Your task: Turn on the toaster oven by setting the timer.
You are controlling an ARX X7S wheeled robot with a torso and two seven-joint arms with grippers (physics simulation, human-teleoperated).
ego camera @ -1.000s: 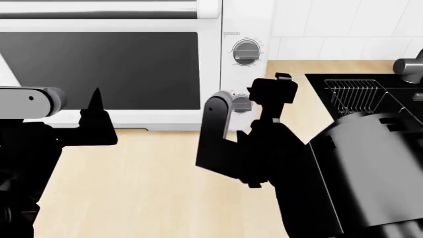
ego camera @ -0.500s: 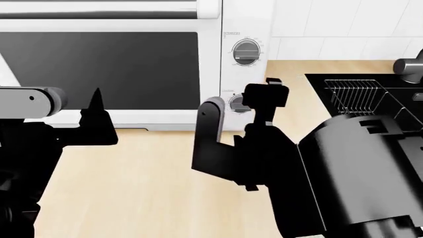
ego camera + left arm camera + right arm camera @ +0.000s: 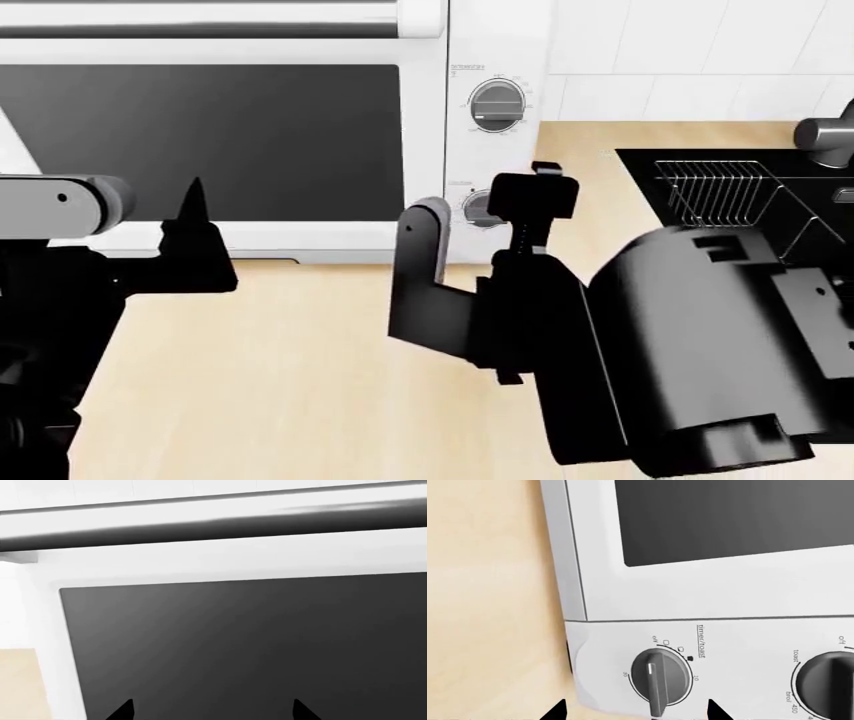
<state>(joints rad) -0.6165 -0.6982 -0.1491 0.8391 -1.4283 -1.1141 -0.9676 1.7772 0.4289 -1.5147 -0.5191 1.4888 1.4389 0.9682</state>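
The toaster oven [image 3: 267, 130] is sitting at the far side of the light wooden desk [image 3: 294, 370], its wide dark glass door [image 3: 200, 140] facing the robot and its silver bar handle [image 3: 200, 18] running across the top. A column of round grey knobs is lining its right edge. The upper knob [image 3: 497, 105] is showing in full in the head view, while the lower one, the timer knob [image 3: 660, 679], is sitting half hidden behind the right hand [image 3: 534, 195]. In the right wrist view this knob is labelled "timer/toast", with its white pointer mark aiming at the gap between the "off" mark and the first toast symbol. The right hand's two fingertips [image 3: 557, 710] are standing apart on either side of the knob, probably not touching it yet. Another dark knob [image 3: 827, 680] is sitting beside it.

The left hand [image 3: 194, 215] is hovering near the lower part of the glass door, its fingertips [image 3: 123, 711] spread apart and holding nothing. At the right, a dark sink [image 3: 641, 175] with a wire rack [image 3: 721, 190] is lying beside the oven.
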